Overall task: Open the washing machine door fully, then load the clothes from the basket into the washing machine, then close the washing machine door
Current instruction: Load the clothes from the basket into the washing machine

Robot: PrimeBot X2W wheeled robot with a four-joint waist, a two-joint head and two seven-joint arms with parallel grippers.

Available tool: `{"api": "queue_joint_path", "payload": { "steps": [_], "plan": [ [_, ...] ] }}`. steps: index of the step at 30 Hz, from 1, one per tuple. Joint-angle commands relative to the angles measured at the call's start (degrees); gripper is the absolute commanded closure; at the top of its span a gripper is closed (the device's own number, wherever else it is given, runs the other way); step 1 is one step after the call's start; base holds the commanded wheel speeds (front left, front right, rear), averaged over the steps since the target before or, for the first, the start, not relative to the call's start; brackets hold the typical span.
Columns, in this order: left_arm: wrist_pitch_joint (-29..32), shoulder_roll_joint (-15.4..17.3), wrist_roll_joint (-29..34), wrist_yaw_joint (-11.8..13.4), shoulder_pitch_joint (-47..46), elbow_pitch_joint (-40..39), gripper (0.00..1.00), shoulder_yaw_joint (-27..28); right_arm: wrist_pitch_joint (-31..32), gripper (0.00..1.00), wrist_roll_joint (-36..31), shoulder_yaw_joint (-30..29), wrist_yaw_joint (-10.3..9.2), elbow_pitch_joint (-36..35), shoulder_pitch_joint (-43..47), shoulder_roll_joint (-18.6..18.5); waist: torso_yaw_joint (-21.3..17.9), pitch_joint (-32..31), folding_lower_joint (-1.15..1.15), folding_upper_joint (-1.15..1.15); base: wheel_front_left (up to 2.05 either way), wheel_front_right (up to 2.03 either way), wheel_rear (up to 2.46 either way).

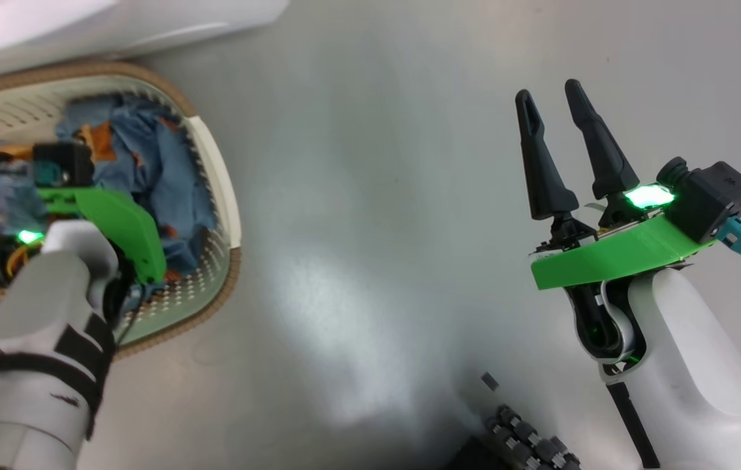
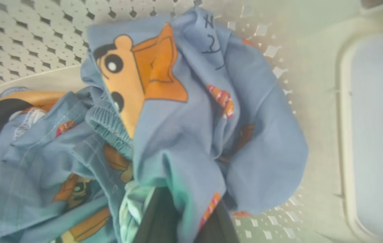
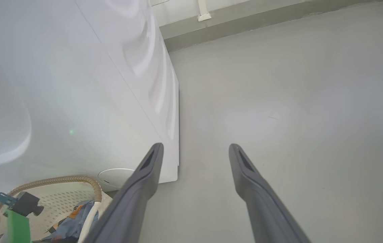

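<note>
Over basket (image 1: 217, 170), left arm (image 1: 50, 287) downward.

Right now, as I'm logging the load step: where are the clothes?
The clothes lie bunched inside the basket at the head view's left, at the foot of the washing machine; the left claw is shut on a fold of them.

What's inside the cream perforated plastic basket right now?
Crumpled light-blue cartoon-printed clothes, with the left gripper shut on a fold. The pile covers its fingertips and most of the floor of the cream basket, so anything beneath cannot be seen.
</note>
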Motion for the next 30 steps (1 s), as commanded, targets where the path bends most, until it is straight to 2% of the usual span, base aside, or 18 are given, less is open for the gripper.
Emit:
{"api": "queue_joint_path", "payload": {
  "steps": [1, 12, 23, 30],
  "plan": [
    [-1.31, 0.67, -0.42, -0.54, 2.53, -0.43, 1.00, 0.75, -0.46, 0.00, -0.20, 1.21, 0.33, -0.85, 1.22, -0.65, 1.64, -2.51, 0.00, 0.00, 0.00, 0.00, 0.00],
    [-10.42, -2.34, -4.15, -1.38, 10.84, -5.22, 1.00, -0.99, -0.46, 0.00, -0.06, 1.79, 0.33, 1.28, 3.10, -2.84, 5.32, -13.47, 0.00, 0.00, 0.00, 0.00, 0.00],
    [-16.07, -1.34, -10.97, -1.40, 19.50, -13.28, 1.00, -3.80, -0.46, 0.00, 0.69, 2.12, 0.33, 3.46, 6.13, -4.54, 8.86, -24.60, 0.00, 0.00, 0.00, 0.00, 0.00],
    [-17.59, -0.50, -13.45, -1.40, 23.25, -18.77, 1.00, -3.04, -0.46, 0.00, 1.10, 1.93, 0.33, 4.51, 8.14, -5.59, 11.32, -30.53, 0.00, 0.00, 0.00, 0.00, 0.00]
  ]
}}
